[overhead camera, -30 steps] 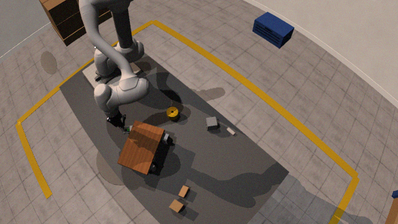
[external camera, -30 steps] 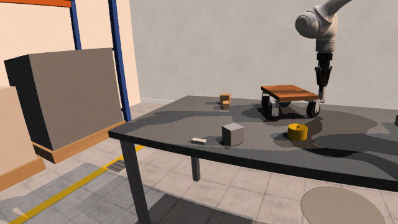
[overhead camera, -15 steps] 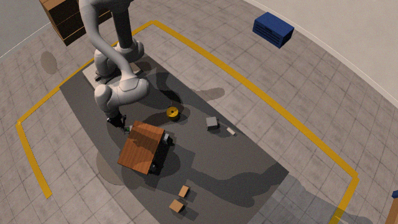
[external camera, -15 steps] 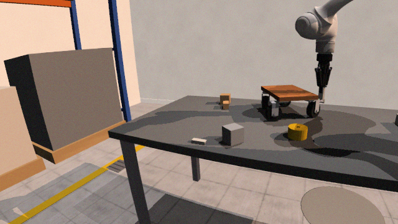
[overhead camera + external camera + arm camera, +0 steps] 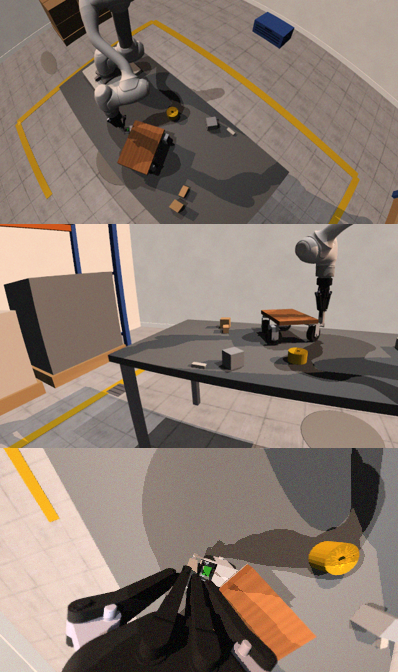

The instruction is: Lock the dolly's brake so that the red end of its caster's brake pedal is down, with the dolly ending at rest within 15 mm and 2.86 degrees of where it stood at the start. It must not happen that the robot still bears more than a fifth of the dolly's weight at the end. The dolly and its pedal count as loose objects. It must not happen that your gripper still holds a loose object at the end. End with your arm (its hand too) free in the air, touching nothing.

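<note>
The dolly (image 5: 141, 146) has an orange-brown wooden deck on black casters and stands on the dark table; it also shows in the exterior view (image 5: 288, 317) and the wrist view (image 5: 265, 609). At its corner caster the brake pedal (image 5: 206, 570) shows a green face; no red end is visible. My gripper (image 5: 191, 565) is shut and empty, pointing straight down, with its fingertips at the pedal's near edge. In the exterior view the fingertips (image 5: 322, 323) sit beside the deck's right corner, just above the caster wheel (image 5: 311, 333). In the top view the gripper (image 5: 122, 124) is at the dolly's far left corner.
A yellow cylinder (image 5: 172, 112) lies close to the dolly. A grey cube (image 5: 211, 122) and a small pale block (image 5: 231, 130) lie further right. Two tan blocks (image 5: 180, 198) sit near the table's other end. The table edge runs just left of the gripper.
</note>
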